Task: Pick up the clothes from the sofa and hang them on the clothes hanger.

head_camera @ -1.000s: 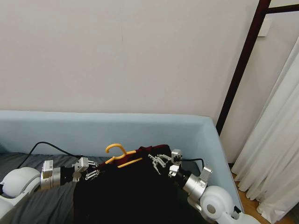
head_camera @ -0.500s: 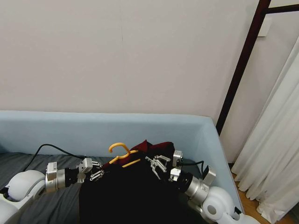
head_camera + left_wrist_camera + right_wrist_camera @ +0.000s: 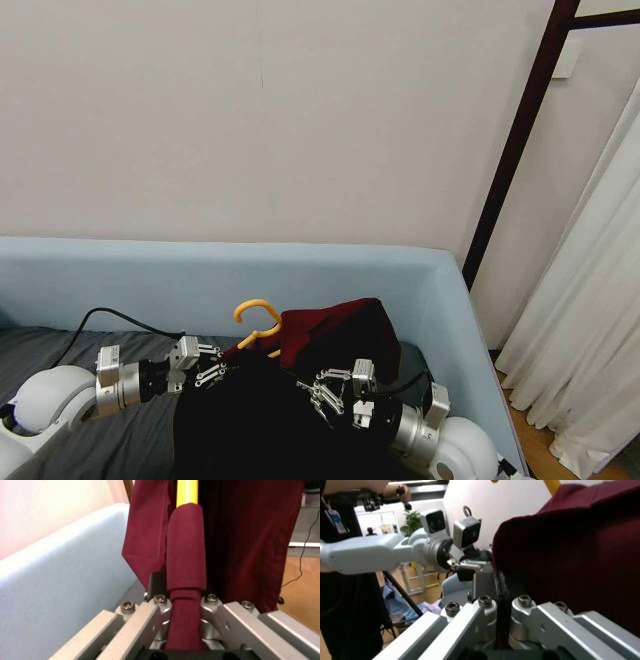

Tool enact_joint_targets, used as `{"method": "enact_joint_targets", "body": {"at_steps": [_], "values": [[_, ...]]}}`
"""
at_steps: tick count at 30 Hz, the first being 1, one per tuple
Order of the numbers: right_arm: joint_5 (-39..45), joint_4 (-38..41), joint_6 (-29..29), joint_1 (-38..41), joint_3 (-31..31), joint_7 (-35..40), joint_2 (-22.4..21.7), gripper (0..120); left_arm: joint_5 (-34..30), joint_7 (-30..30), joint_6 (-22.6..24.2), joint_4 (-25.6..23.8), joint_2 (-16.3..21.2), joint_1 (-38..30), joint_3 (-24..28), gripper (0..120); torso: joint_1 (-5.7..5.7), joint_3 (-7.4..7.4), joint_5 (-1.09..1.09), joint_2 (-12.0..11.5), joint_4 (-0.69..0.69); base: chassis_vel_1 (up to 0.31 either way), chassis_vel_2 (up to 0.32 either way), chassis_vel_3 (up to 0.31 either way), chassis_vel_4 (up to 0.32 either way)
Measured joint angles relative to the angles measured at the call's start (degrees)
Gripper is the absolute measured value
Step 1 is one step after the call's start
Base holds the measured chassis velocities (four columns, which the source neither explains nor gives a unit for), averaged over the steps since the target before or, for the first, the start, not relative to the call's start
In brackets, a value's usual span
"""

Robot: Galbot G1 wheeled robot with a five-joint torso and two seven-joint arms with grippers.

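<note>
Since a moment ago the right gripper [image 3: 322, 390] has slid down and toward the left. The dark red clothes [image 3: 335, 328] have bunched up into a taller hump. Those clothes sit low in the middle of the picture, over the blue sofa [image 3: 150, 275]. They are draped on a yellow hanger [image 3: 255, 312], and its hook pokes out at the top. The left gripper [image 3: 207, 364] is at the lower left, just beside the hook. Its fingers [image 3: 137, 624] are closed tight on a fold of red cloth wrapped round the hanger. The right gripper's fingers [image 3: 470, 618] are squeezed together on the edge of the clothes.
</note>
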Motion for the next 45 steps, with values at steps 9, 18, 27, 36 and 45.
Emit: {"method": "enact_joint_targets", "body": {"at_steps": [9, 18, 27, 36, 45], "values": [[-3.0, 0.2, 0.9, -0.7, -1.0, 2.6, -0.1, 8, 0.3, 0.1, 0.1, -0.4, 0.2, 0.5, -0.3, 1, 0.0, 0.0, 0.0, 0.0, 0.0, 0.0, 0.0, 0.0, 0.0], [-8.7, 1.6, -1.3, -2.0, -4.3, 16.5, -0.5, 39, 1.2, 0.3, -0.4, -0.4, 0.5, 1.5, -0.8, 1, 0.0, 0.0, 0.0, 0.0, 0.01, 0.0, 0.0, 0.0, 0.0], [-5.6, 1.5, -0.4, -3.6, 0.4, -2.1, -1.9, 75, 1.5, 5.8, -1.1, 6.5, 1.5, -2.4, -1.0, 1, 0.0, 0.0, -0.01, 0.0, -0.01, 0.0, 0.0, 0.0, 0.0], [0.3, 2.7, -1.5, -0.5, 7.1, 5.9, -0.9, 100, -0.7, 23.4, -1.7, 17.4, 2.8, -8.1, -0.7, 1, 0.0, 0.0, -0.01, 0.0, 0.01, 0.0, 0.0, 0.0, 0.0], [-4.3, 4.2, -2.9, -0.8, 6.3, 18.2, -2.3, 100, 0.7, 37.8, 1.4, 23.5, 5.1, -13.6, 0.6, 1, 0.0, 0.0, -0.01, 0.0, 0.0, 0.0, 0.0, 0.0, 0.0]]}}
